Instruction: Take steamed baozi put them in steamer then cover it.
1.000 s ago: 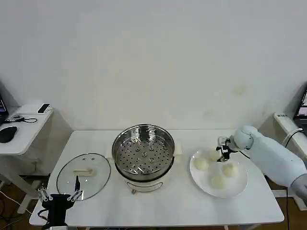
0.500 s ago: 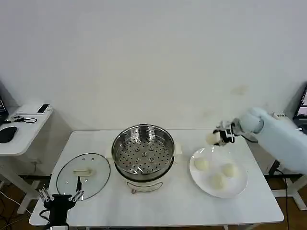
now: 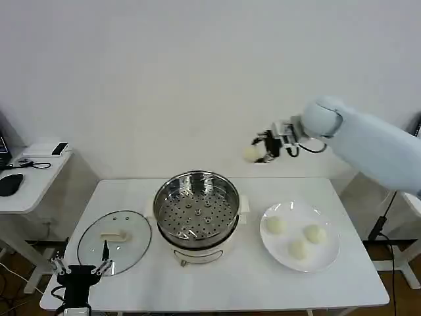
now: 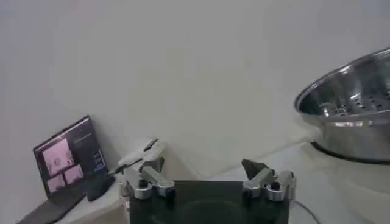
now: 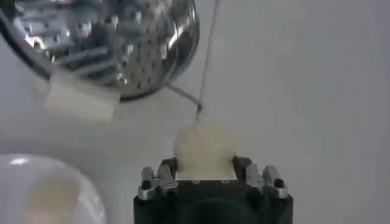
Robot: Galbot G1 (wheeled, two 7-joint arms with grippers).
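My right gripper (image 3: 258,151) is pinching one baozi (image 3: 250,153) between its fingers, upper right of centre in the head view, in the air above and right of the steamer (image 3: 197,214). Three more buns sit on the white plate (image 3: 327,255), lower right. My left gripper (image 3: 80,270) is spread, parked lower left beside the cover (image 3: 114,241).

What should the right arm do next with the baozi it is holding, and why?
Probably carry it further toward the robot's left and lower it over the steamer. The right gripper is shut on one baozi, raised above the table between the plate and the steamer. The perforated tray holds nothing yet, and three baozi lie on the plate. The left gripper waits open near the cover.
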